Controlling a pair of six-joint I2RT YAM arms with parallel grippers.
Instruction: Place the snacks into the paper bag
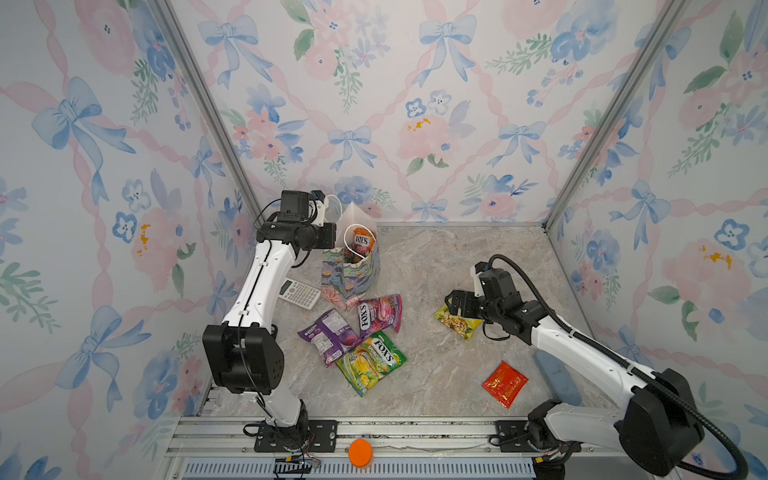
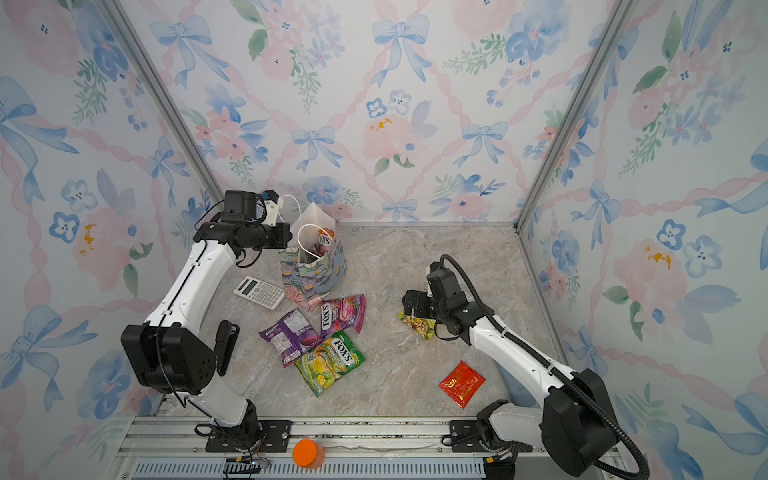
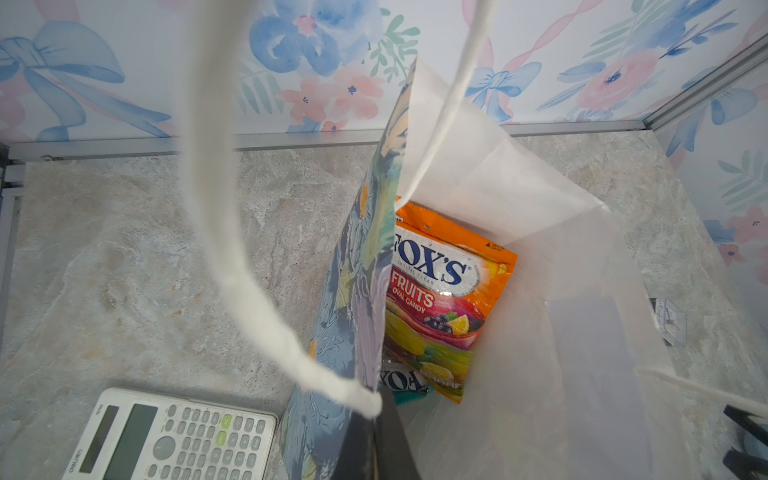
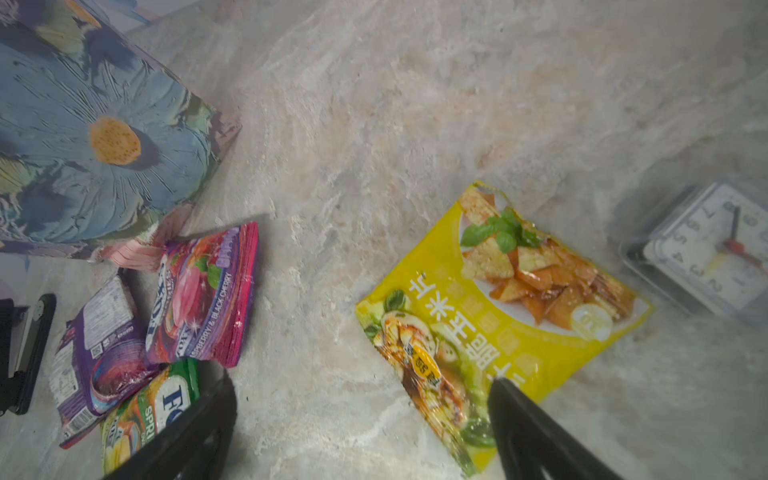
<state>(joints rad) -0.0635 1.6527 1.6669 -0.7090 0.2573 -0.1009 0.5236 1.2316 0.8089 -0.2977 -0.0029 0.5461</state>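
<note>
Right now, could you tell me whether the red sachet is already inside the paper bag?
No, the red sachet lies on the table, apart from the paper bag.

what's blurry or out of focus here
Left wrist view: the white cord handle near the lens is smeared soft, the orange FOX'S candy packet inside the flowered paper bag sharp. Right wrist view: the small square clock is hazy; the glossy yellow snack packet reads clearly.
</note>
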